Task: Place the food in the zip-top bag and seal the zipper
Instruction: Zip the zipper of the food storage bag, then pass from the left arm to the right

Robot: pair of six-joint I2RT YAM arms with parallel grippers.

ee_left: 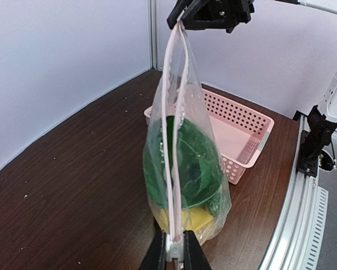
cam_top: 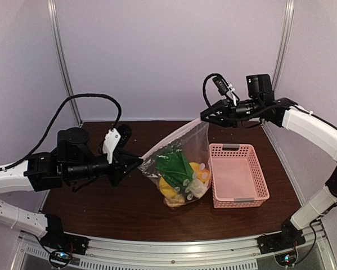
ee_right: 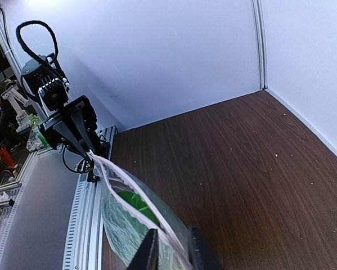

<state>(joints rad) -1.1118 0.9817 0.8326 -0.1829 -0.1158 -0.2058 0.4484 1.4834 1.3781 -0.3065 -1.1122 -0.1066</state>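
The clear zip-top bag (cam_top: pixel 182 147) hangs stretched between both grippers above the table. Inside it lies the food: a green vegetable (cam_top: pixel 174 164) over yellow lemons (cam_top: pixel 169 190). My left gripper (ee_left: pixel 176 254) is shut on the white slider tab (ee_left: pixel 175 247) at the low end of the zipper (ee_left: pixel 169 140). The zipper's two pale strips run side by side, slightly apart. At the high end, my right gripper (ee_right: pixel 171 254) has its fingers a little apart, and the bag's edge (ee_right: pixel 157 225) passes between them.
A pink perforated basket (cam_top: pixel 257 179) stands right of the bag with nothing in it. White walls close the back and both sides. A metal rail (cam_top: pixel 174 247) runs along the near table edge.
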